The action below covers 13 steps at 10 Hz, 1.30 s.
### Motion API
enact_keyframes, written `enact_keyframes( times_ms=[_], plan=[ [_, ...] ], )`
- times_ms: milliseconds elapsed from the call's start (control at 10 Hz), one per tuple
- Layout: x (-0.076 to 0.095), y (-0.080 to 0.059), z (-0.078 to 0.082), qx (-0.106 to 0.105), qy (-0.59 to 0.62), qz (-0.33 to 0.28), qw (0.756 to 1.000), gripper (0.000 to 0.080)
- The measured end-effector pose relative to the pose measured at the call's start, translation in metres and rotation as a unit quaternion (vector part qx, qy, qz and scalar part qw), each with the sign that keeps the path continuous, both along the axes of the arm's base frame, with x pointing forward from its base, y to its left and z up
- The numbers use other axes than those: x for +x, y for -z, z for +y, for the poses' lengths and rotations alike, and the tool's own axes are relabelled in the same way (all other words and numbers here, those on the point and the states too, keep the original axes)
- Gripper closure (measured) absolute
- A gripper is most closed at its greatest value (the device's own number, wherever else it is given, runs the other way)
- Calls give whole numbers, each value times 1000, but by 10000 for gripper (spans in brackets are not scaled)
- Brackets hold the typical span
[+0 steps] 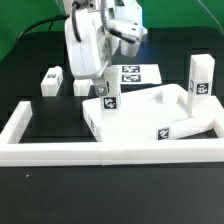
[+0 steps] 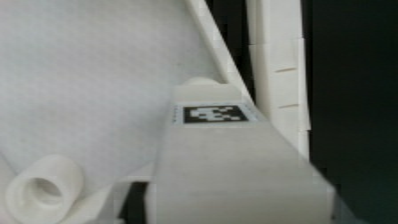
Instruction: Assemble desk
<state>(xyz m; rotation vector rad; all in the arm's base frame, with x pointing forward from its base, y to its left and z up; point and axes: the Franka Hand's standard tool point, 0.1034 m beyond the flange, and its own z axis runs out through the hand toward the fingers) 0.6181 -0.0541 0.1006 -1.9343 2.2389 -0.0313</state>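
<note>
The white desk top point(image 1: 150, 108) lies tilted inside the border wall, its rim toward the exterior view's right. My gripper point(image 1: 105, 84) is shut on a white tagged leg point(image 1: 108, 99), held upright over the top's corner at the exterior view's left. In the wrist view this leg point(image 2: 222, 160) fills the space between my jaws, its tag facing the camera. Behind it are the desk top's inner face point(image 2: 107, 90) and a round corner socket point(image 2: 45, 186). A second leg point(image 1: 200, 76) stands upright at the exterior view's right. A third leg point(image 1: 52, 78) rests at the left.
The low white border wall point(image 1: 40, 150) runs along the front and the left side of the work area. The marker board point(image 1: 137, 72) lies flat behind the desk top, under the arm. The table is black.
</note>
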Motion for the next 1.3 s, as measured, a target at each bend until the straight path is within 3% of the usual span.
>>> enact_keyframes(
  times_ms=[100,200,300,400,500,800,900,1100,1300],
  plan=[
    [0,0,0,-2,-13,-1,1000,509],
    [0,0,0,-6,-37,-4,999,324],
    [1,-4,-1,-17,-112,-14,993,210],
    [2,-7,2,-36,-202,-30,978,210],
    [-2,-12,18,-53,-283,-31,957,162],
    [-3,-8,14,-66,-366,-37,927,153],
    [-3,-8,14,-75,-415,-40,906,151],
    [8,-9,18,-120,-556,-56,821,151],
    [7,-8,18,-115,-539,-55,832,198]
  ],
)
